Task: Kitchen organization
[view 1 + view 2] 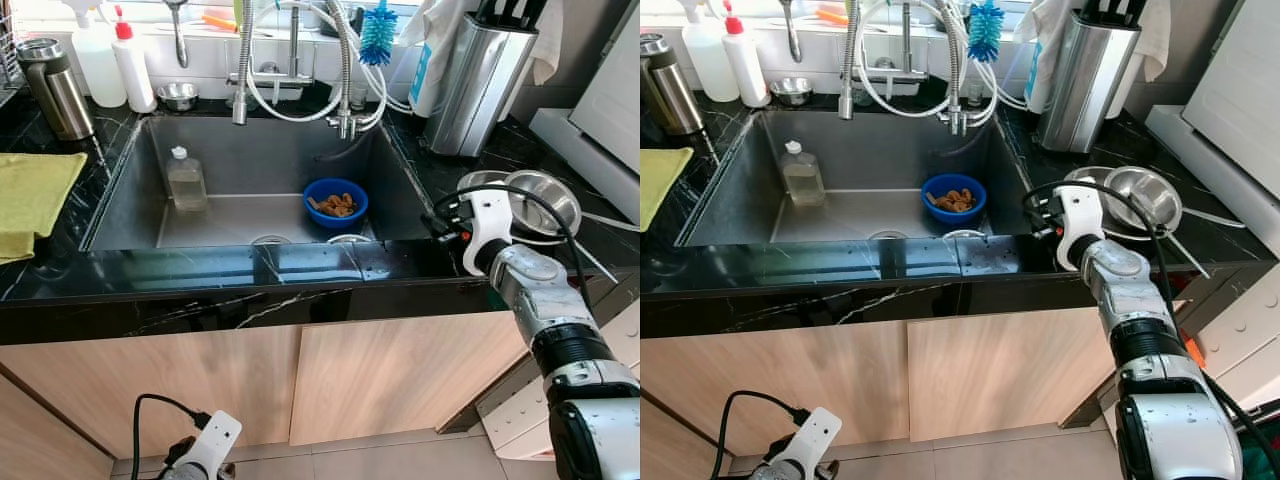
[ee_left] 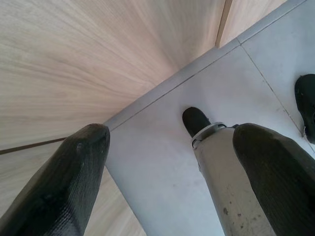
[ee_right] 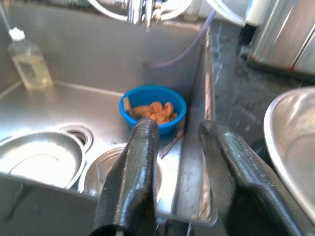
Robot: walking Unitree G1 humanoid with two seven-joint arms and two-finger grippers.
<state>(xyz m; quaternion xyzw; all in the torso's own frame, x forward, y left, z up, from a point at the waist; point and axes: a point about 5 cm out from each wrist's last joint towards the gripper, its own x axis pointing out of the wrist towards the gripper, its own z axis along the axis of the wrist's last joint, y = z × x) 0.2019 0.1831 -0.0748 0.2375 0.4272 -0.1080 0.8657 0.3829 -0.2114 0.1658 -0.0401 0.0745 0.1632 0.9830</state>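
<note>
Bright daylight from the window ledge behind the sink (image 1: 130, 200); upper edge overexposed. Glossy black counter (image 1: 250, 270) carries pale glare streaks. Head views sharp, mild edge bowing. Right gripper (image 3: 177, 142): near fingers soft-focus, steel bowl (image 3: 39, 160) beyond them glinting. Cabinet front (image 2: 74, 64) evenly lit.

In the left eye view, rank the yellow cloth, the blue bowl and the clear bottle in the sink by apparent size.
1. Yellow cloth, largest, though cut off by the picture's edge.
2. Blue bowl.
3. Clear bottle.
The bowl and bottle look close: the bowl is wider, the bottle taller, so their order is unsure.
</note>
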